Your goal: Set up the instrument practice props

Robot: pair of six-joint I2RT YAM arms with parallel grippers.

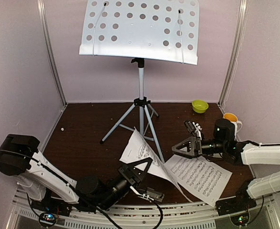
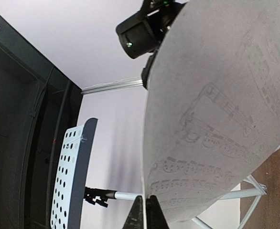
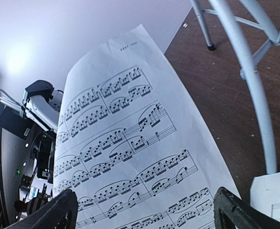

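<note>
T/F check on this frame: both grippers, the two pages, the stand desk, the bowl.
1. The left gripper is shut on an upright sheet-music page. True.
2. The right gripper grips the second page. False: it is open and empty, and that page lies flat on the table.
3. A page rests on the stand's desk. False: the desk is bare.
4. The yellow-green bowl sits near the back wall, beyond the mug. True.
</note>
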